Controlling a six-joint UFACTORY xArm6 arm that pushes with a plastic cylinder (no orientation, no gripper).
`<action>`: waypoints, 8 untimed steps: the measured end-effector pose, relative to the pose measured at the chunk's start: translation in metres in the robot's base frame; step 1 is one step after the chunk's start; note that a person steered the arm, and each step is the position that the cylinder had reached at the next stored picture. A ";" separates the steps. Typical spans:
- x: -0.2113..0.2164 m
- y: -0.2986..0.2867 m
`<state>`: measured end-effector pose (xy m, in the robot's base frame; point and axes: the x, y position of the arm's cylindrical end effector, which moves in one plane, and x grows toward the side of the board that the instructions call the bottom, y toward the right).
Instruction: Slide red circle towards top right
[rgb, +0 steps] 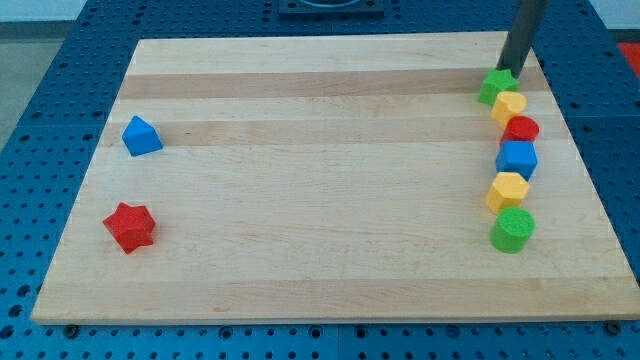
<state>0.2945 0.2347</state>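
One camera only, so no shared ground between views. It sits above the table's (320, 250) bottom edge, looking down at a slant toward the top edge. It is far enough to take in the whole table and a rim of blue pegboard (40, 120) around it.

Wooden board (320, 250) with eight small coloured blocks, six lined down the view's right.
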 end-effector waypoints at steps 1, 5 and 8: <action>-0.023 0.002; 0.040 -0.063; 0.024 -0.089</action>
